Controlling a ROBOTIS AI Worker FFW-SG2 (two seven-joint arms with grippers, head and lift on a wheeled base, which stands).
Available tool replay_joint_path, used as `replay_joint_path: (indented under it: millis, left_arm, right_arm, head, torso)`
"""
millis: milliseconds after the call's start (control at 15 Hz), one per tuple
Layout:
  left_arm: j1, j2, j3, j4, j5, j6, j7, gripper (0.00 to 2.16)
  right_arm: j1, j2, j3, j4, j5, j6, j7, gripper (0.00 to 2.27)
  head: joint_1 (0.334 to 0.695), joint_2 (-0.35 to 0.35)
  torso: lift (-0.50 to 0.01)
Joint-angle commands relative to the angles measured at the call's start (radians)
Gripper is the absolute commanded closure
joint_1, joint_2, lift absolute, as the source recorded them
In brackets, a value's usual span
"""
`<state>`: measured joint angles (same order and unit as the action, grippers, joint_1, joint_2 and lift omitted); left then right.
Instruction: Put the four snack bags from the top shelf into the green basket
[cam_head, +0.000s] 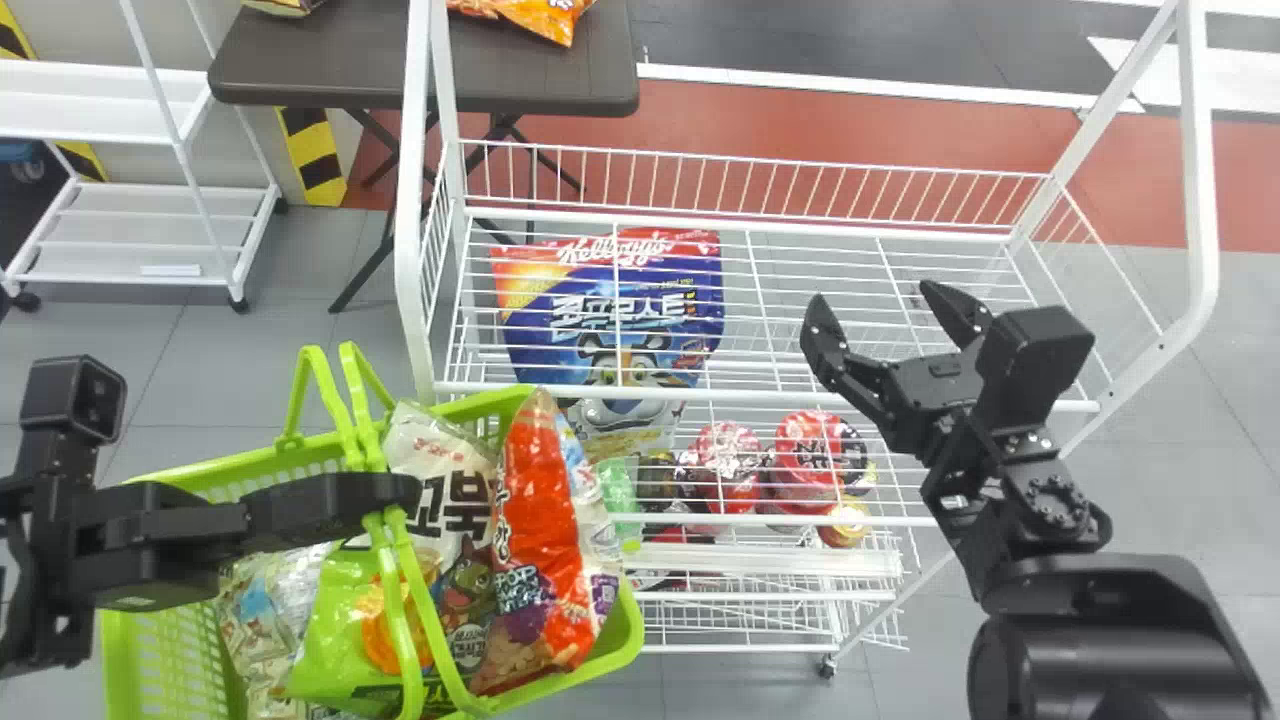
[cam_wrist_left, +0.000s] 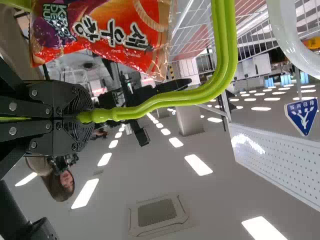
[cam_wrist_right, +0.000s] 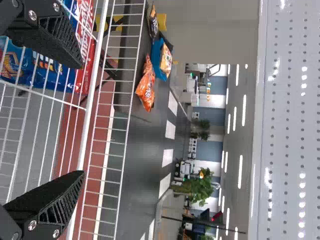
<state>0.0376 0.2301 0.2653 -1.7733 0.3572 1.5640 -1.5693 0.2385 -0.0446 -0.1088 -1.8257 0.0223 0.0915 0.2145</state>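
The wire top shelf (cam_head: 720, 396) is edged by a front bar, by a raised wire guard (cam_head: 750, 228) at the back and by side guards, and framed by a left post (cam_head: 412, 250) and a right post (cam_head: 1195, 180). Above its wires, towards the right end, the right gripper (cam_head: 873, 295) is held past the front bar, between the posts, with room on both sides and before the back guard. Its fingers are spread wide apart over the wires.

The green basket (cam_head: 165, 640) is set at the left, its far corner near the front bar beside the left post; whether they touch cannot be told. Its green handles (cam_wrist_left: 220, 45) are pinched upright by the left gripper (cam_head: 408, 492), whose fingers are pressed closed around them.

In the basket four snack bags are seen: a red one (cam_head: 545, 520) leaning upright at the right side, a white one (cam_head: 425, 450) beside it, a green one (cam_head: 335, 640) and a pale one (cam_head: 262, 605) farther left.

Through the shelf's wires a blue cereal bag (cam_head: 560, 330) and red-lidded cups (cam_head: 808, 450) are seen lower down. Behind the rack, an orange bag (cam_head: 540, 15) lies on a dark bench (cam_head: 500, 80).
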Motion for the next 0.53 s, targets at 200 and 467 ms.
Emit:
replay_joint_path:
  millis: [200, 467]
  left_arm:
    - [0.004, 0.000, 0.000, 0.000, 0.006, 0.007, -0.011, 2.15]
    - [0.008, 0.000, 0.000, 0.000, 0.006, 0.007, -0.011, 2.15]
  right_arm:
    - [0.025, 0.002, -0.022, 0.017, -0.031, -0.025, 0.000, 0.07]
    - [0.028, 0.002, -0.022, 0.017, -0.035, -0.012, -0.011, 0.07]
  head:
    - [0.695, -0.148]
    - [0.695, -0.156]
  torso:
    - [0.000]
    - [0.000]
